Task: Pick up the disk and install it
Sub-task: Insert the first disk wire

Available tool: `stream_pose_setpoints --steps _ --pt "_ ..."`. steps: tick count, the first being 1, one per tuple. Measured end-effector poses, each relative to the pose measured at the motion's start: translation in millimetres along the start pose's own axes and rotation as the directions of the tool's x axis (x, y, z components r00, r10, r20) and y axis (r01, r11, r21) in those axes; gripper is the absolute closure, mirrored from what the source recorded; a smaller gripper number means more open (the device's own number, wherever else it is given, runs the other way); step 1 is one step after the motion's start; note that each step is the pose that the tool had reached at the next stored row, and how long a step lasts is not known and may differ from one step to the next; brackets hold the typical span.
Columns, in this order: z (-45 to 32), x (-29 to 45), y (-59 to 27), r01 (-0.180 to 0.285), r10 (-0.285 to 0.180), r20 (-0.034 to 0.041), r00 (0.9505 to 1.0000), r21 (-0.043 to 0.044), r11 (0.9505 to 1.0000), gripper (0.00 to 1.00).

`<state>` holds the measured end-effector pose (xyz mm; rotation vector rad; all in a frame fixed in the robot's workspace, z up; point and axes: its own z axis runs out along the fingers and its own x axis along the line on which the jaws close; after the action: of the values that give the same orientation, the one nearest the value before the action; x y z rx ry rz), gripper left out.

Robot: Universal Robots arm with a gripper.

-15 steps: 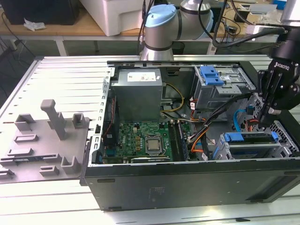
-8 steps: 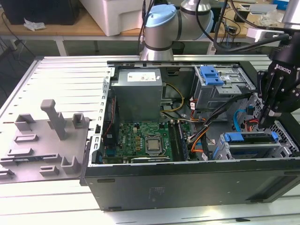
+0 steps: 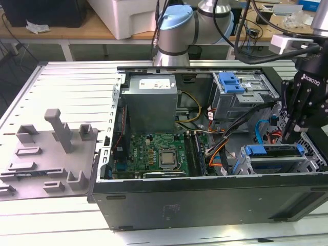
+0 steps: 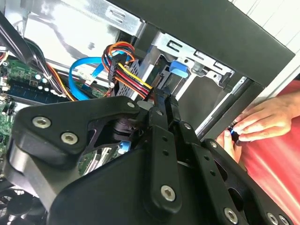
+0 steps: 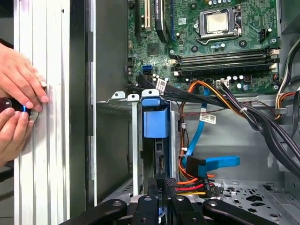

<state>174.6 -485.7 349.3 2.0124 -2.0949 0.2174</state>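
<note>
Here, gripper point(image 3: 290, 136) closed on a cable, just over the disk point(image 3: 271, 150), seated in grey drive cage point(image 3: 242, 165)

**Case layout, read off the processor socket**

In the exterior view I take the socket point(image 3: 167, 159) on the motherboard point(image 3: 148, 148) as centre, inside the case point(image 3: 205, 200). The power supply point(image 3: 151, 100) is at 12 o'clock, the drive cage point(image 3: 241, 100) at 2, and the disk point(image 3: 271, 151) in its bay at 3 — the gripper point(image 3: 291, 136) over its outer end. Outside the case, the fixture plate point(image 3: 51, 166) lies at 9.
</note>
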Motion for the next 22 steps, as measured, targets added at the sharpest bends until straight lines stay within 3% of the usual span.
stream_pose_setpoints --steps 4,6,7,14,15,17,18,20,22 --pt "1.6 5.4 1.0 0.004 -0.004 0.0221 0.9997 0.0028 1.0 0.83" --pt "2.2 7.7 1.3 0.006 -0.006 0.0371 0.9993 0.0056 1.0 0.83" --pt "2.3 8.0 1.4 0.006 -0.006 0.0402 0.9992 0.0066 1.0 0.83" --pt "2.3 8.2 1.4 0.007 -0.007 0.043 0.999 0.0069 1.0 0.83" --pt "2.4 8.5 1.4 0.007 -0.007 0.0489 0.9988 0.007 1.0 0.83" --pt "2.8 9.8 1.3 0.008 -0.009 0.0795 0.9968 0.0073 0.9999 0.83" --pt "2.9 10.4 1.3 0.009 -0.01 0.0873 0.9961 0.0073 0.9999 0.83" --pt "3.5 12.7 1.2 0.009 -0.01 0.0959 0.9953 0.0071 0.9999 0.83" --pt "4.4 15.7 1.0 0.01 -0.01 0.0984 0.9951 0.0071 0.9999 0.83"
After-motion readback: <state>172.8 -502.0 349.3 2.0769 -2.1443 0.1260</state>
